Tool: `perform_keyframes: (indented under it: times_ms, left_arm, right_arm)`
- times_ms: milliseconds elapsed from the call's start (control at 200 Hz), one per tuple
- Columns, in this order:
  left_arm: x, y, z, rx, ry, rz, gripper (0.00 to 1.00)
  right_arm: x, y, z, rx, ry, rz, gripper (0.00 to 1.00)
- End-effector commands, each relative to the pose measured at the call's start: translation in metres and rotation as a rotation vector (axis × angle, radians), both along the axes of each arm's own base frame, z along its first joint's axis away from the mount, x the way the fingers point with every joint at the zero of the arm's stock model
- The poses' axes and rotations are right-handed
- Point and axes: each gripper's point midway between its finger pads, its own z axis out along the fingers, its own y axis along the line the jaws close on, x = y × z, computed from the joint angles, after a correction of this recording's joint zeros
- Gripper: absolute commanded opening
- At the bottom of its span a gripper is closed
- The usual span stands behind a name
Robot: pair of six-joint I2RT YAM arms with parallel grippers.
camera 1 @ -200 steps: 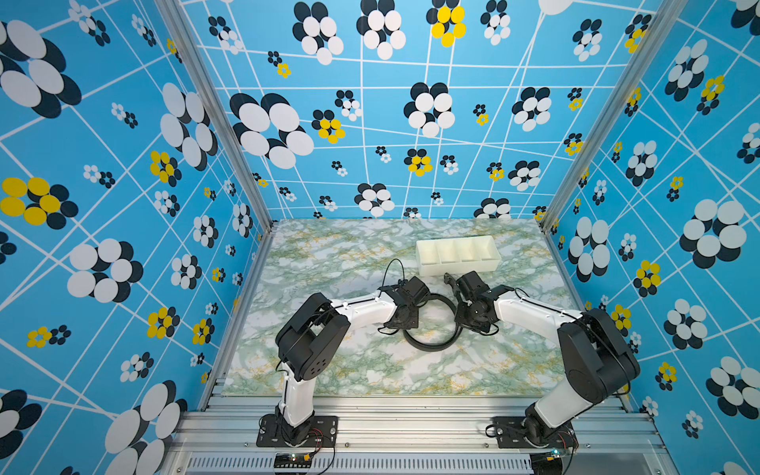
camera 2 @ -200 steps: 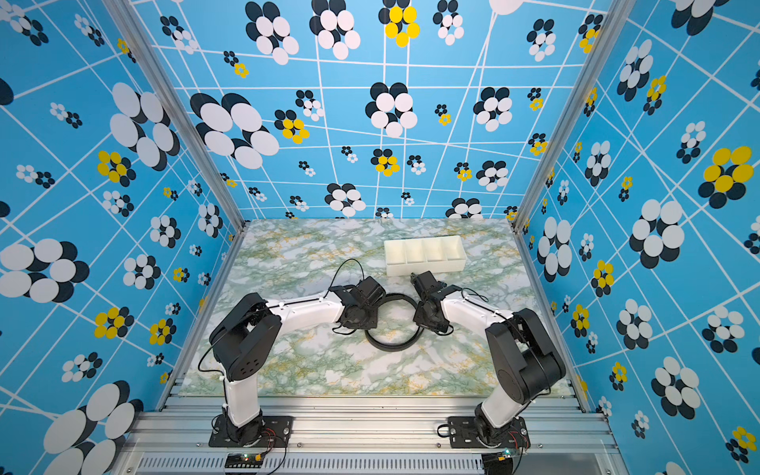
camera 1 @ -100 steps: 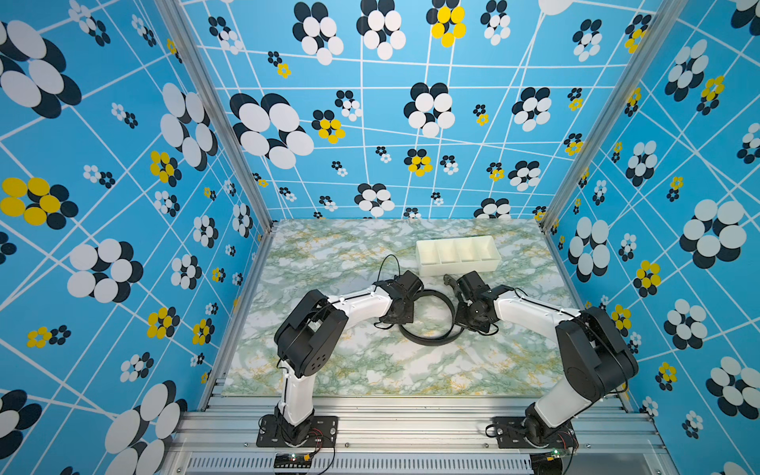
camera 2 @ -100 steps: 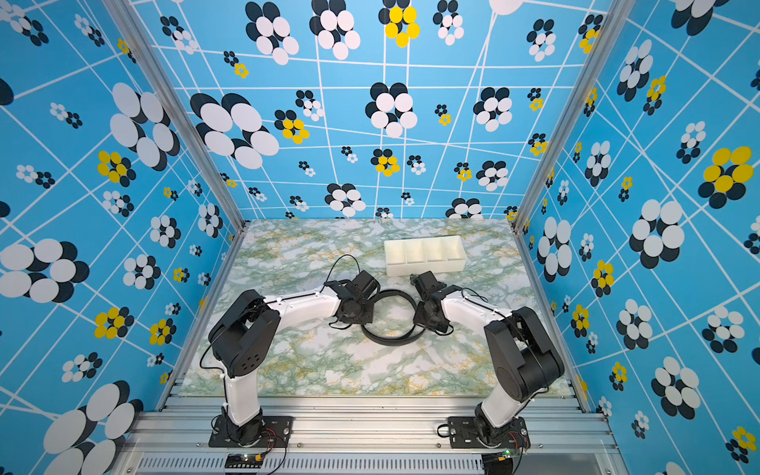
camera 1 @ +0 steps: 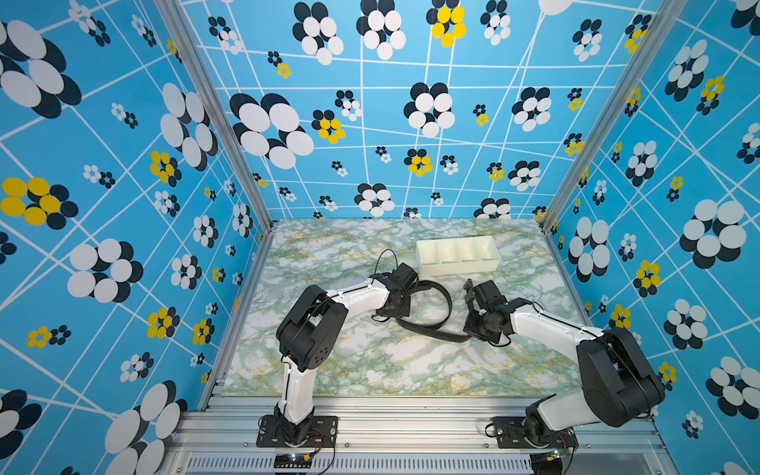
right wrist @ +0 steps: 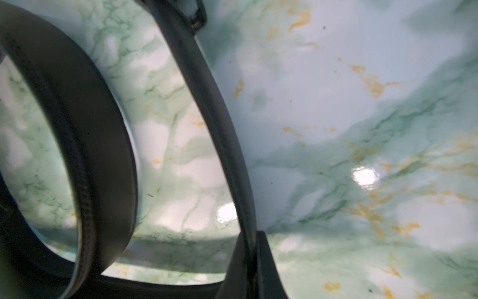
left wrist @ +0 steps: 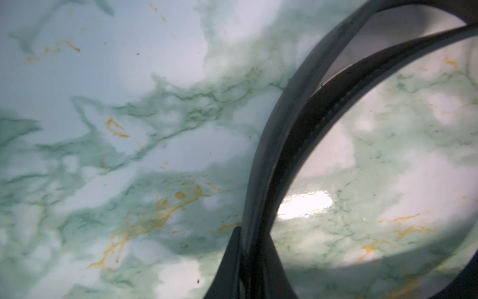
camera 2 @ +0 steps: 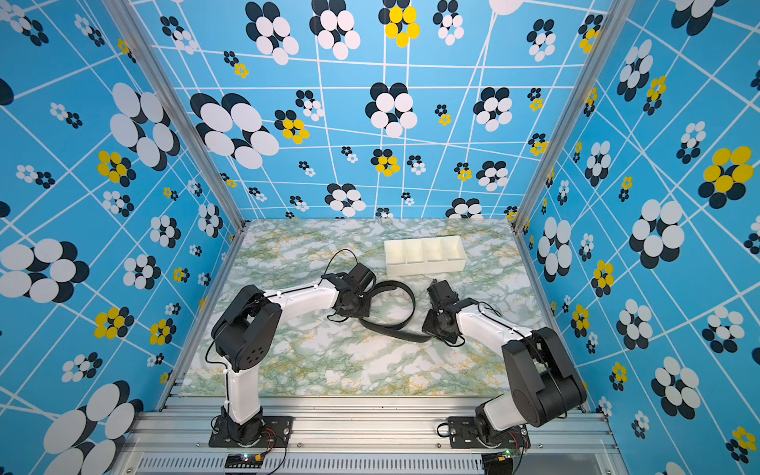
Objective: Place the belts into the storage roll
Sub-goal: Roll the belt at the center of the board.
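The belt [camera 1: 448, 304] lies looped on the table [camera 1: 370, 370] between both arms, near the tray [camera 1: 456, 269] but outside it. The left gripper [left wrist: 252, 238] and right gripper [right wrist: 251, 235] are each clamped on the belt. The right wrist view shows the buckle [right wrist: 198, 15].

Top views overlook the whole table [camera 1: 370, 366]; wrist cameras skim it

Belt [camera 1: 436, 332] — just before tray [camera 1: 456, 269]

One black belt [camera 1: 432, 331], one cream tray [camera 1: 456, 268] of four compartments, two robot arms [camera 1: 357, 294] [camera 1: 547, 329]
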Motion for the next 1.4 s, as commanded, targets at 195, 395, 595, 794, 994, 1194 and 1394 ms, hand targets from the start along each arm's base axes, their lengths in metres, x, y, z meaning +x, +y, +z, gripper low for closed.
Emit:
perform_keyframes:
  times_ms: [195,395,595,794,994,1194,1394]
  left_arm:
    - [-0.016,0.057,-0.045,0.234,0.121,-0.020,0.12]
    - [-0.014,0.060,-0.045,0.250,0.124,-0.022,0.12]
    - [-0.015,0.062,-0.047,0.248,0.135,-0.007,0.13]
    - [-0.013,0.061,-0.046,0.240,0.132,0.009,0.18]
    - [-0.012,0.060,-0.045,0.232,0.130,0.009,0.20]
    - [-0.011,0.065,-0.047,0.255,0.135,0.009,0.20]
    - [-0.010,0.072,-0.048,0.272,0.144,0.000,0.20]
  right_arm:
    - [-0.040,-0.055,-0.007,-0.147,0.086,-0.076,0.00]
    - [-0.049,-0.063,-0.007,-0.140,0.086,-0.096,0.00]
    - [-0.053,-0.065,-0.008,-0.133,0.090,-0.097,0.00]
    - [-0.054,-0.065,-0.006,-0.131,0.087,-0.093,0.00]
    - [-0.054,-0.064,-0.005,-0.130,0.083,-0.091,0.00]
    - [-0.056,-0.067,-0.007,-0.138,0.093,-0.090,0.00]
    - [-0.063,-0.077,-0.007,-0.143,0.097,-0.110,0.00]
